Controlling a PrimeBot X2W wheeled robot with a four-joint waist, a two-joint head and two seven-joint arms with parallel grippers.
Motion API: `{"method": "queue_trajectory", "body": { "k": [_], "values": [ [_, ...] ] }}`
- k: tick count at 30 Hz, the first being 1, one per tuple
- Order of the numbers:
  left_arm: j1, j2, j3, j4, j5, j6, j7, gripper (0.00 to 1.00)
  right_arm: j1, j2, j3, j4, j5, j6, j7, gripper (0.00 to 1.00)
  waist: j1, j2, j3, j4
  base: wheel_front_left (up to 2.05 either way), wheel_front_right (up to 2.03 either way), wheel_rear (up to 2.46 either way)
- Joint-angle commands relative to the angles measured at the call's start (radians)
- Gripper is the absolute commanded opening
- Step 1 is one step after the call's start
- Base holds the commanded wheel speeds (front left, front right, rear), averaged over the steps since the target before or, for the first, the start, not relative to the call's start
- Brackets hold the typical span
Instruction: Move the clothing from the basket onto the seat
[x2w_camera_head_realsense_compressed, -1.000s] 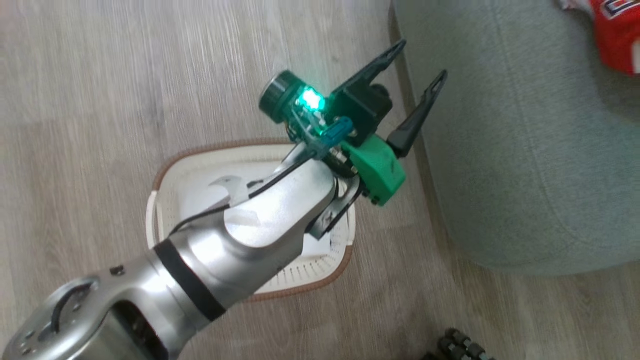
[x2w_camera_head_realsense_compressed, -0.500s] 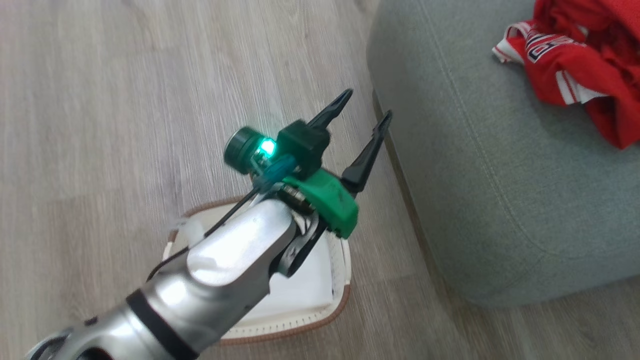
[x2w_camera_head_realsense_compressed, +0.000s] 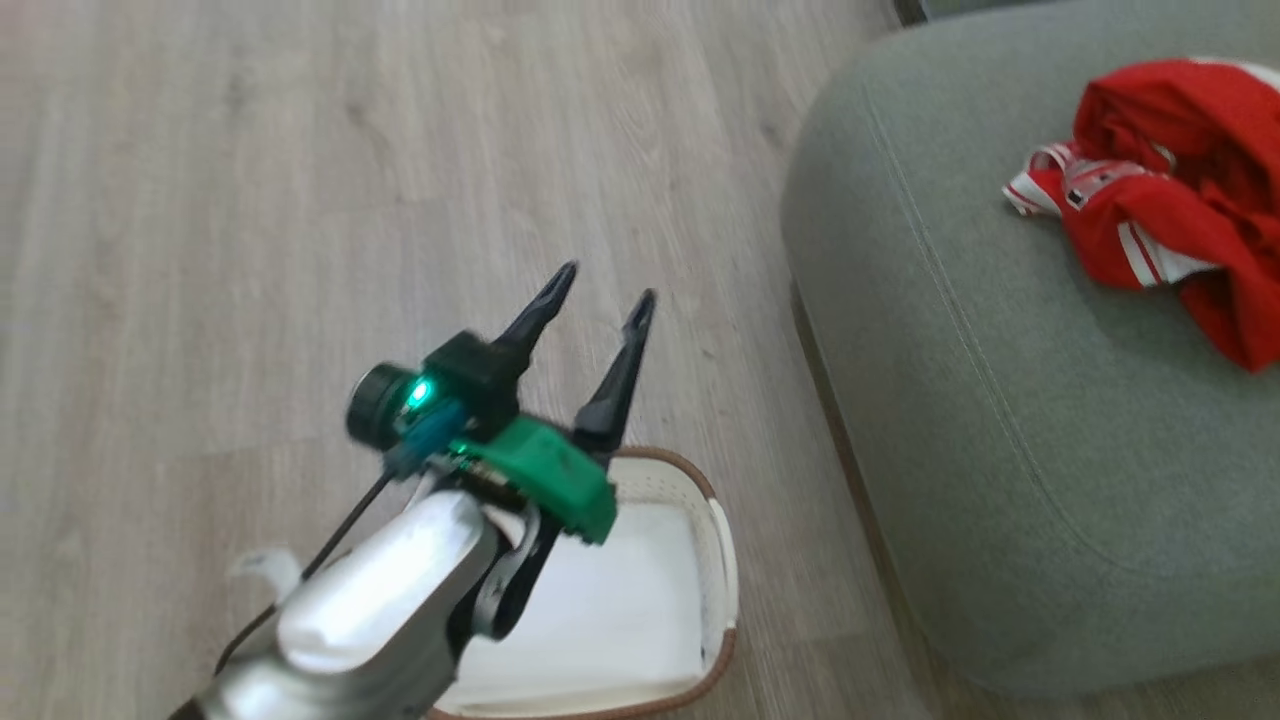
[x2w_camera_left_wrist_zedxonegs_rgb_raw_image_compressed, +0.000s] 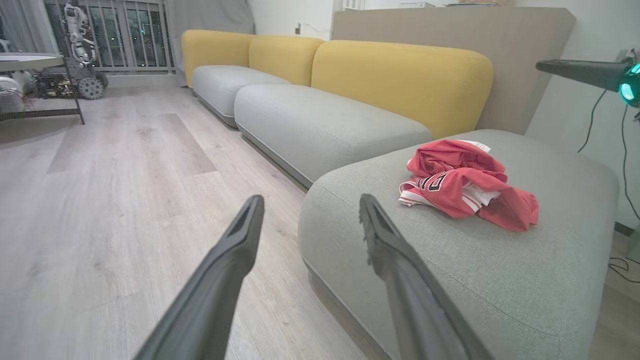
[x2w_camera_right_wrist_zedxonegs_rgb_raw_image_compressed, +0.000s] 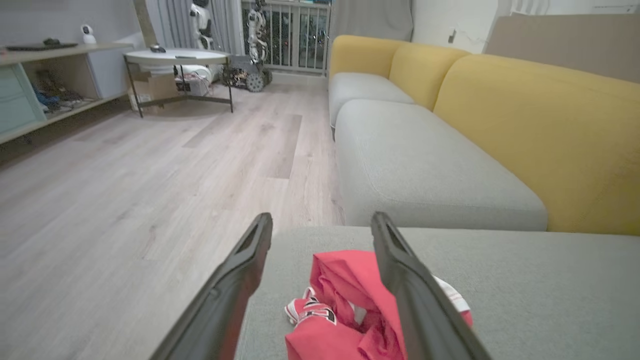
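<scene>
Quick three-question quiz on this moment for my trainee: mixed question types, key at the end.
1. True or false: the clothing lies on the seat.
2. The left end effector is: A) shut on fabric; B) open, holding nothing; C) shut with nothing in it.
3. Fill in: the basket stands on the ___, beside the seat.
Key: 1 true; 2 B; 3 floor.

wood floor (x2w_camera_head_realsense_compressed: 250, 200) carries basket (x2w_camera_head_realsense_compressed: 725, 580), seat (x2w_camera_head_realsense_compressed: 980, 430); red clothing (x2w_camera_head_realsense_compressed: 1180, 210) crumpled on seat.
</scene>
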Motion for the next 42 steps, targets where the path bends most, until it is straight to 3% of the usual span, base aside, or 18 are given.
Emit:
{"method": "queue_trajectory", "body": {
  "k": [1,12,23,29,34,42],
  "values": [
    [-0.006,0.038,0.06,-0.045,0.015,0.008,-0.012,1.0,0.057,-0.024,-0.061,-0.025,-0.024,0.0,-0.01,1.0,0.0001,-0.0001,-0.034,0.031,0.0,0.0,0.0],
    [0.176,0.089,0.2,-0.13,0.032,0.045,-0.012,1.0,0.427,0.1,-0.481,-0.187,-0.276,0.0,-0.01,1.0,0.0001,-0.0001,-0.102,0.088,0.0,0.0,0.0],
    [0.343,0.027,0.389,-0.176,0.127,0.047,-0.012,1.0,0.808,0.374,-0.88,-0.438,-0.52,0.0,-0.01,1.0,0.0001,-0.0001,-0.106,0.132,0.0,0.0,0.0],
    [0.398,-0.007,0.468,-0.182,0.196,0.009,-0.012,1.0,0.913,0.473,-0.939,-0.514,-0.579,0.0,-0.01,1.0,0.0001,-0.0001,-0.101,0.146,0.0,0.0,0.0],
    [0.444,-0.053,0.552,-0.151,0.242,-0.044,-0.012,1.0,0.969,0.551,-0.931,-0.575,-0.629,0.0,-0.01,1.0,0.0001,-0.0001,-0.098,0.152,0.0,0.0,0.0],
    [0.488,-0.123,0.66,-0.093,0.323,-0.144,-0.012,1.0,1.002,0.609,-0.889,-0.629,-0.698,0.0,-0.01,1.0,0.0001,-0.0001,-0.093,0.153,0.0,0.0,0.0]
  ]
}}
